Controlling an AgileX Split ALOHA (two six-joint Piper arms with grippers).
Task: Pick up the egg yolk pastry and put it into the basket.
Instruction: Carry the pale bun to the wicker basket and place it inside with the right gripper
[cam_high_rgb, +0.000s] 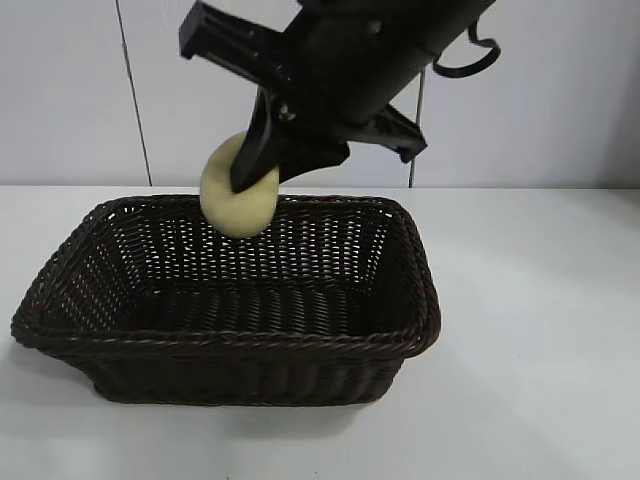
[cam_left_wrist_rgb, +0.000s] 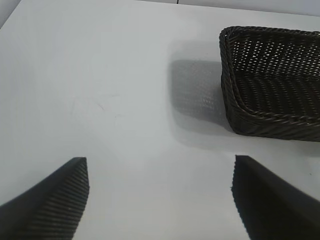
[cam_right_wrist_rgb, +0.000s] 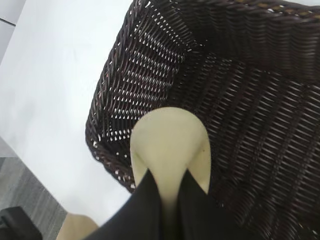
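I have the right gripper (cam_high_rgb: 262, 165) pinching the pastry (cam_high_rgb: 240, 200) tight so it hangs clear above the basket (cam_high_rgb: 230, 345), short of its far wall, ready to drop inside. My left gripper (cam_left_wrist_rgb: 160, 200) sits spread and idle, well aside.

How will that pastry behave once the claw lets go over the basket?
The egg yolk pastry looks soft: the shut right claw presses into it, so it may cling briefly. Being rounded, it will probably roll a little on the basket floor. It seems light.
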